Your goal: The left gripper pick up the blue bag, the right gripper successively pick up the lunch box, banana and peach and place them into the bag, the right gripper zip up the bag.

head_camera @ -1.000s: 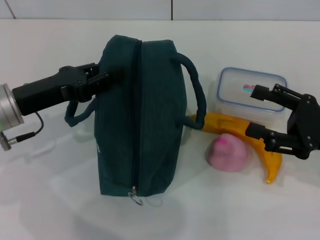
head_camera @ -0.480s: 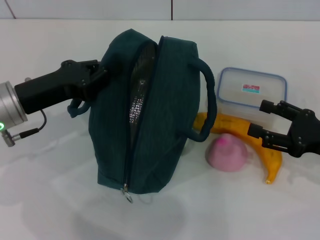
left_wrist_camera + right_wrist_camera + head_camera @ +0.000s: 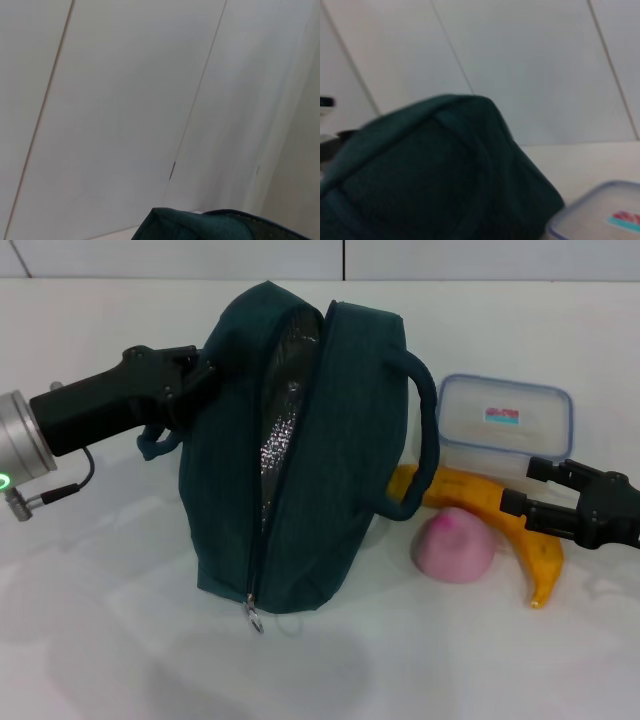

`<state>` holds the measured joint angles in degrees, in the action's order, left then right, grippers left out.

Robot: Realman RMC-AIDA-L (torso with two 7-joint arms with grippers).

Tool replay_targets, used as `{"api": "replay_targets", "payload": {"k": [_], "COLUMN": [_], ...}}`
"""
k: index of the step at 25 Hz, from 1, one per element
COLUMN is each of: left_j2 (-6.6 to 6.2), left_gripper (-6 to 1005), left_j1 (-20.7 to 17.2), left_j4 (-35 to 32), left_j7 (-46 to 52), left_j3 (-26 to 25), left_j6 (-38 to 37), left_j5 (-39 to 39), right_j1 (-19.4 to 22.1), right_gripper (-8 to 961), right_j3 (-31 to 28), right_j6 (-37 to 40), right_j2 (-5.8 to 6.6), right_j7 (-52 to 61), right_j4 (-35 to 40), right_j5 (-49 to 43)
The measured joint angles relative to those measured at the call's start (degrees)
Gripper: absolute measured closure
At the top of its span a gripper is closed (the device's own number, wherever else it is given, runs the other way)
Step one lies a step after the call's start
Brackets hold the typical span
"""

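Bag at the centre of the white table, leaning with its top toward the right, zipper parted along the upper part so that silver foil lining shows through the slit. Held that way by the left gripper, clamped on the bag's upper left edge near one handle, presumably to keep the mouth up and open for loading. Zipper pull ring down at the near end, so most of the seam near the table looks closed; opening probably too narrow yet for a box. Second handle arching off the right side, its lower end just beside the banana.

Right gripper at the right edge, fingers spread apart and empty, poised just near of the lunch box and above the banana's right half. Likely lined up for the box, first item in the order. Lunch box flat on the table at far right, lid on. Banana lying in front of it, curving from the bag's handle toward the near right. Peach nearest of the three, touching or just beside the banana.

Nothing in the bag yet, by the look of it. Left wrist view: only a sliver of teal fabric below a pale wall. Right wrist view: bag's flank and a corner of the box.
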<state>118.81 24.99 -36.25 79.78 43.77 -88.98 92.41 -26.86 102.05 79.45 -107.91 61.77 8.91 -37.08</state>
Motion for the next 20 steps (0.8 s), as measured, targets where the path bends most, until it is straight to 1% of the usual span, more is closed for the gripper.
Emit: {"api": "replay_targets", "payload": {"k": [8,12,16,17,19,20], "left_j2": [-0.13,0.10,0.18,0.19,0.19,0.19], "left_gripper": [955,956,956,956,956,956], "left_j1": [-0.1,-0.4,-0.7,-0.7,-0.7,-0.7], "left_j4": [0.0,0.0,-0.1,-0.1,-0.1,-0.1], "left_j7": [-0.7,-1.9,-2.2,-2.2,-2.2,-2.2], "left_j3": [0.0,0.0,0.0,0.0,0.0,0.0], "left_j6": [0.0,0.0,0.0,0.0,0.0,0.0], "left_j5": [-0.3,-0.4,-1.2,-1.4,-1.8,-1.8], "right_j1": [-0.7,-0.5,0.4,1.0,2.4,3.0], "right_gripper": [122,125,129,130,131,132], "right_j3": [-1.3,-4.7,-7.2,-8.6,-12.2,-14.2], "right_j6": [-4.9,-6.0,-4.7,-4.4,-3.8,-3.7], "right_j2": [0.18,0.29,0.71,0.71,0.33,-0.07], "right_j7": [1.4,1.5,1.5,1.5,1.4,1.4], "right_j4": [0.6,0.7,0.7,0.7,0.7,0.7], "right_j5": [0.5,0.4,0.6,0.7,0.7,0.7]}}
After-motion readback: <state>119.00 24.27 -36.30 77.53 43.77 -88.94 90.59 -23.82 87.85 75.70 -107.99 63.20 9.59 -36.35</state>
